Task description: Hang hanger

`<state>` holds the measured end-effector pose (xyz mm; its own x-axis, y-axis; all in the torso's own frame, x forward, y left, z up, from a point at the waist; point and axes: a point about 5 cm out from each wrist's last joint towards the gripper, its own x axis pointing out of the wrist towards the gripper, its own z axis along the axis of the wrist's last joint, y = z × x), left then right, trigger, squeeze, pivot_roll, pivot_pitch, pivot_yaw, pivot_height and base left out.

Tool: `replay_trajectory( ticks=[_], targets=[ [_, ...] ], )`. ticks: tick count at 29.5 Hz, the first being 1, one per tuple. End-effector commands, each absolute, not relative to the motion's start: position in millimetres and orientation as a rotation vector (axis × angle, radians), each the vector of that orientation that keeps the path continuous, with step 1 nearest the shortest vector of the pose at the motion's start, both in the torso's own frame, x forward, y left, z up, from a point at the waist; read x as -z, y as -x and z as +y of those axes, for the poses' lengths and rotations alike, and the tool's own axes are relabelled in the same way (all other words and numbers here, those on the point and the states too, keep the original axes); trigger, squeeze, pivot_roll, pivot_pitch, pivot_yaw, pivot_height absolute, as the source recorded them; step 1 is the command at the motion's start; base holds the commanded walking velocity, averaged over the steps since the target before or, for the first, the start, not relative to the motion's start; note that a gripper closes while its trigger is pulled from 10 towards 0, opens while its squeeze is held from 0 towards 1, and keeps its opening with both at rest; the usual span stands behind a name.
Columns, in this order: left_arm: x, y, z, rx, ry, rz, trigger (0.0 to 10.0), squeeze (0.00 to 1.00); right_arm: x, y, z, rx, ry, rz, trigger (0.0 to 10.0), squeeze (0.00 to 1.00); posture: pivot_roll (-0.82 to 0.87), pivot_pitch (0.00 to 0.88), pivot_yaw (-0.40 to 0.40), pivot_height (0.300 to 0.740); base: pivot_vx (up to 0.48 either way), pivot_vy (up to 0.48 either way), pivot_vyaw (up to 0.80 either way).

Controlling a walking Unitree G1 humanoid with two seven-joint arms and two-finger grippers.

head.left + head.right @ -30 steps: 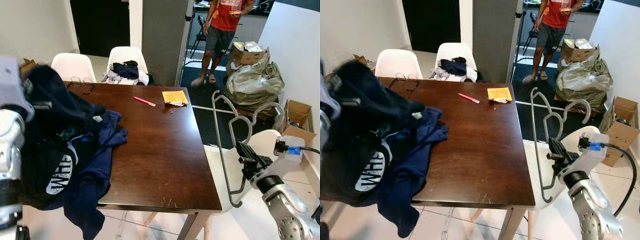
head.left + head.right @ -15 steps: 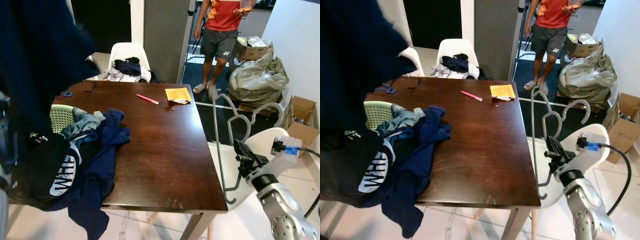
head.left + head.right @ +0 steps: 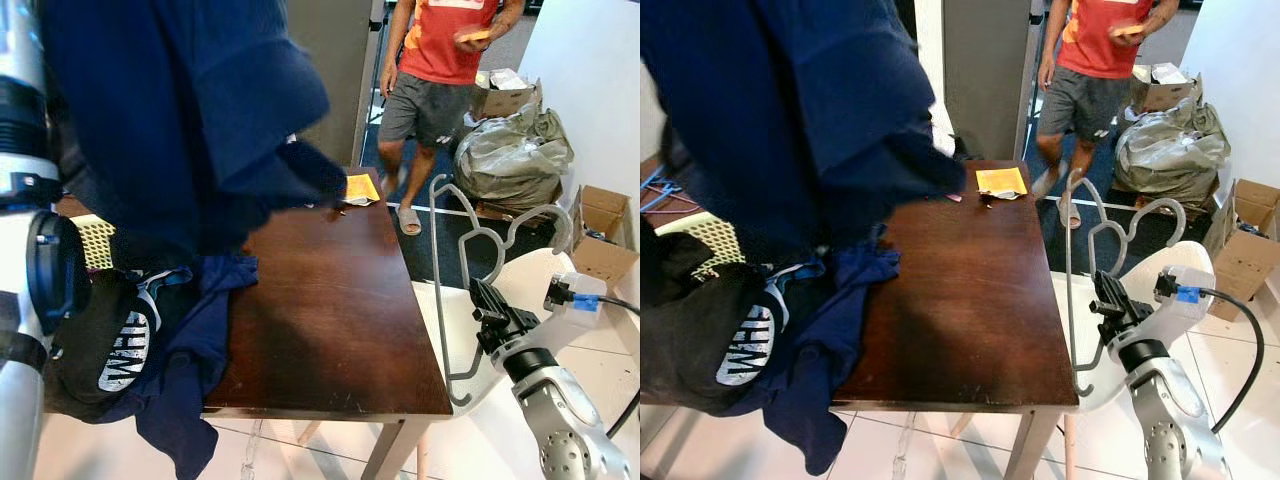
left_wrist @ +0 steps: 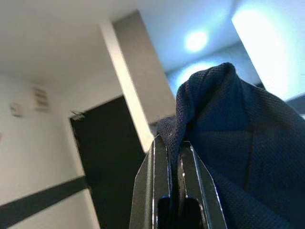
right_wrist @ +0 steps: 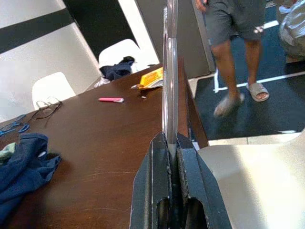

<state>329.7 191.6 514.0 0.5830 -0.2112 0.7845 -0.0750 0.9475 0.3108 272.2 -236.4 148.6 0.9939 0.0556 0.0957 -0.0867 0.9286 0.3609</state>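
The right pincer [image 3: 487, 305] is clamped tight on the shoulder of a grey wire hanger [image 3: 470, 262], holding it off the right edge of the worktop [image 3: 330, 300] above a white chair [image 3: 520, 285]. The hanger stands nearly upright, its long side running up to the left of the pincer and its hook [image 3: 535, 222] curling over at the top, toward the cardboard box [image 3: 600, 235].

Up on the other side, the left pincer [image 4: 172, 183] is pressed closed on a fold of a dark navy garment [image 3: 190, 110], lifted high so the cloth drapes down in front of the robot's head.

So the hanger sits well to the right of the raised garment and lower than it. By my reckoning the right arm must swing the hanger leftward and up to meet the cloth.

More clothes [image 3: 160, 350] lie heaped on the worktop's left side, a yellow paper [image 3: 360, 187] at its far end. A person [image 3: 440, 70] in a red shirt walks beyond.
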Motion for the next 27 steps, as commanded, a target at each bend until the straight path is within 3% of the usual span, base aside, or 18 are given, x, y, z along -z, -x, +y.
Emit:
replay_trajectory(
  ticks=[1,2,6,11,12,15,17,20,21,22,23,25,27],
  targets=[
    [-501.8,-335.5,176.9,0.152,-0.314,-0.936,0.0,0.0,-148.0,-273.0,-240.4,-0.049,-0.389,-0.094,10.0,0.0,0.04,0.0,-0.014,0.74,0.0,0.0,0.0],
    [-473.1,-349.0,156.3,0.238,-0.293,-0.873,0.0,0.0,-148.1,-273.3,-242.2,-0.038,-0.392,-0.097,10.0,0.0,0.02,0.0,-0.021,0.74,0.0,0.0,0.0],
    [-454.5,-357.0,146.0,0.275,-0.269,-0.831,0.0,0.0,-148.2,-273.1,-243.7,-0.031,-0.394,-0.099,10.0,0.0,0.02,0.0,-0.021,0.74,0.0,0.0,0.0],
    [-472.2,-358.6,163.2,0.187,-0.253,-0.861,0.0,0.0,-147.7,-272.4,-247.6,-0.011,-0.408,-0.103,10.0,0.0,0.02,0.0,-0.019,0.74,0.0,0.0,0.0],
    [-494.1,-354.1,172.6,0.135,-0.272,-0.902,0.0,0.0,-147.2,-272.2,-248.8,-0.002,-0.411,-0.107,10.0,0.0,0.02,0.0,-0.012,0.74,0.0,0.0,0.0],
    [-509.6,-351.4,168.1,0.173,-0.236,-0.922,0.0,0.0,-146.9,-271.9,-249.8,0.006,-0.413,-0.111,10.0,0.0,0.01,0.0,-0.005,0.74,0.0,0.0,0.0],
    [-513.1,-348.2,122.9,0.444,-0.138,-0.934,0.0,0.0,-146.3,-269.7,-251.6,0.024,-0.413,-0.118,10.0,0.0,-0.01,0.0,0.009,0.74,0.0,0.0,0.0],
    [-513.1,-348.2,122.9,0.444,-0.138,-0.934,0.0,0.0,-146.3,-269.7,-251.6,0.024,-0.413,-0.118,10.0,0.0,-0.01,0.0,0.009,0.74,0.0,0.0,0.0],
    [-504.7,-346.4,101.5,0.578,-0.09,-0.922,0.0,0.0,-146.3,-268.2,-252.4,0.029,-0.412,-0.12,10.0,0.0,-0.02,0.0,0.009,0.74,0.0,0.0,0.0],
    [-504.7,-346.4,101.5,0.578,-0.09,-0.922,0.0,0.0,-146.3,-268.2,-252.4,0.029,-0.412,-0.12,10.0,0.0,-0.02,0.0,0.009,0.74,0.0,0.0,0.0],
    [-491.5,-344.9,85.1,0.682,-0.051,-0.902,0.0,0.0,-146.2,-266.6,-253.1,0.033,-0.411,-0.121,10.0,0.0,-0.02,0.0,0.008,0.74,0.0,0.0,0.0],
    [-491.5,-344.9,85.1,0.682,-0.051,-0.902,0.0,0.0,-146.2,-266.6,-253.1,0.033,-0.411,-0.121,10.0,0.0,-0.02,0.0,0.008,0.74,0.0,0.0,0.0],
    [-437.6,-359.0,88.4,0.689,0.015,-0.768,0.0,0.0,-146.7,-264.8,-254.2,0.033,-0.412,-0.116,10.0,0.0,-0.01,0.0,-0.006,0.74,0.0,0.0,0.0]
  ],
)
